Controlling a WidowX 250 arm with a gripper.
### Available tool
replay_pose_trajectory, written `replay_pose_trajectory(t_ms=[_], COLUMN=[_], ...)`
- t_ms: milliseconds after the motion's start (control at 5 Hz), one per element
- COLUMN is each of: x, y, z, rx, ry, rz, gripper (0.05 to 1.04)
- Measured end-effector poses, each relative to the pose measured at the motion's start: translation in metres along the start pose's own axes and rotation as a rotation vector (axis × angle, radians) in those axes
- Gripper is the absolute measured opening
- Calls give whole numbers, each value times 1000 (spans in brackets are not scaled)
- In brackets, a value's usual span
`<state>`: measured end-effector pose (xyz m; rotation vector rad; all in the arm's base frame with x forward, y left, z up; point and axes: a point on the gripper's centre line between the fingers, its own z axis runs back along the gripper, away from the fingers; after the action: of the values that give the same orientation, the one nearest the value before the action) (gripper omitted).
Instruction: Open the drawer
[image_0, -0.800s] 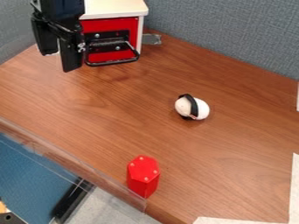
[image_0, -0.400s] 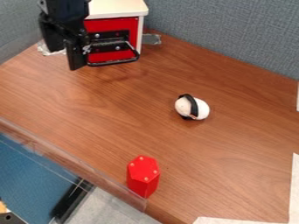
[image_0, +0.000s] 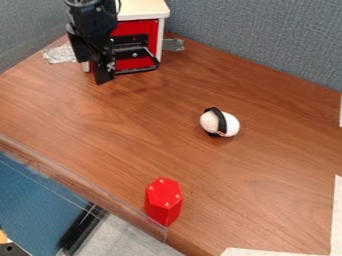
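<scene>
My black gripper (image_0: 94, 68) hangs in the upper left, in front of the left part of the small cabinet (image_0: 142, 9). The cabinet has a white top and a red drawer (image_0: 144, 30) that stands shut or nearly so. A black wire handle (image_0: 141, 69) sticks out from the drawer's front. The gripper overlaps the handle's left end; whether they touch, I cannot tell. Part of the drawer's left side is hidden behind the gripper.
A white ball-like object with a black band (image_0: 228, 124) lies right of centre on the wooden table (image_0: 120, 140). Near the front edge stands a red hexagonal block (image_0: 163, 201). Grey partition walls (image_0: 267, 40) rise behind the table.
The gripper has moved to the right, over the left end of the drawer's handle, and has turned somewhat. The drawer and the other objects have stayed in place.
</scene>
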<state>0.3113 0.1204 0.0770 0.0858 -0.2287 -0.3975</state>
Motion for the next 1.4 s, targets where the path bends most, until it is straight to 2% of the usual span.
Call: replay_pose_trajectory(t_ms=[200, 400, 600, 1000, 1200, 1400], x=[16, 31, 44, 63, 69, 71], y=[3, 0, 0, 6, 8, 9], z=[-14, -23, -27, -42, -48, -52], rx=[-22, -25, -54, -68, -59, -41], ry=[-60, -88, -103, -93, -86, -86], rz=[-118, -179, -208, -210, -210, -182], gripper=[999, 999, 999, 999, 970, 690])
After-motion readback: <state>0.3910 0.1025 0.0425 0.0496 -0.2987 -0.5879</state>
